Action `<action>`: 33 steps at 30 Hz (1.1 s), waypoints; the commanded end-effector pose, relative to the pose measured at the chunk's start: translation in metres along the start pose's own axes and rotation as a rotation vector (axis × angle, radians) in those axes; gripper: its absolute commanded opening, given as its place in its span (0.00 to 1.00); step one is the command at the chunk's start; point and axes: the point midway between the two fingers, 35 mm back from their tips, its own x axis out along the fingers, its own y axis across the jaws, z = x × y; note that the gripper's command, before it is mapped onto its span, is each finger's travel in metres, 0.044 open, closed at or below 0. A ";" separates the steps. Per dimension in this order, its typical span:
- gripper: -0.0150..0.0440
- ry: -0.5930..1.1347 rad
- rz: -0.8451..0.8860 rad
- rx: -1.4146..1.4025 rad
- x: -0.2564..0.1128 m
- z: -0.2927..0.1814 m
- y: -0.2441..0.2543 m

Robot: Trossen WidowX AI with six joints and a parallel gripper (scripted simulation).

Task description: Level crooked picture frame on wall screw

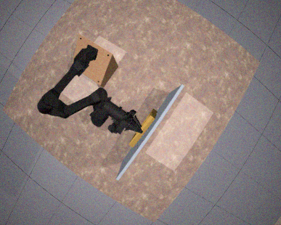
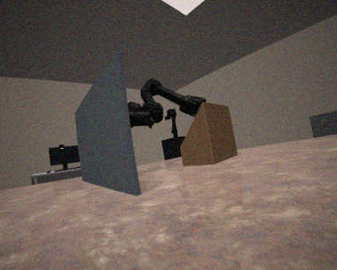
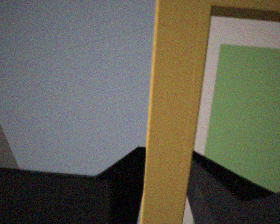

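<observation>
The yellow picture frame [image 1: 137, 139] [image 3: 173, 100] hangs against the front of the blue-grey wall panel [image 1: 131, 160] [image 2: 104, 139] [image 3: 71, 85]. In the wrist view its left side bar leans slightly to the right at the top, and its top bar drops slightly to the right. A green picture [image 3: 251, 110] with a pale border shows inside it. My gripper [image 1: 141, 131] [image 3: 164, 156] is shut on the left side bar, one finger on each side. The screw and the notched strip are hidden. The exterior view shows only the panel's back, which hides the frame and the fingertips.
A brown wedge-shaped block [image 1: 99, 67] [image 2: 221, 135] stands under the arm's base on the mottled table top [image 1: 208, 54] [image 2: 250, 209]. The arm reaches from it to the panel. Pale rectangular patches lie on the table behind the panel and beside the block.
</observation>
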 end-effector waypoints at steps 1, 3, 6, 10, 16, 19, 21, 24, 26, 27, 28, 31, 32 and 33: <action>0.25 0.009 0.001 0.004 0.000 -0.002 -0.002; 0.25 0.009 0.001 0.004 0.000 -0.002 -0.003; 0.25 0.009 0.001 0.004 0.000 -0.002 -0.004; 0.25 0.003 0.003 0.000 0.000 0.000 -0.001; 0.25 0.003 0.003 -0.002 0.000 0.000 -0.001; 0.25 0.005 0.003 -0.005 0.000 -0.001 -0.002; 0.25 0.005 0.003 -0.005 0.000 -0.001 -0.002; 0.25 0.005 0.003 -0.005 0.000 -0.001 -0.002; 0.25 0.005 0.003 -0.017 0.000 -0.001 -0.002; 0.25 0.005 0.003 -0.042 0.000 -0.001 -0.002; 0.25 0.005 0.003 -0.061 0.000 -0.001 -0.002; 0.25 0.005 0.003 -0.084 0.000 -0.001 -0.002; 0.25 0.005 0.003 -0.089 0.000 -0.001 -0.002; 0.25 0.005 0.003 -0.094 0.000 -0.001 -0.002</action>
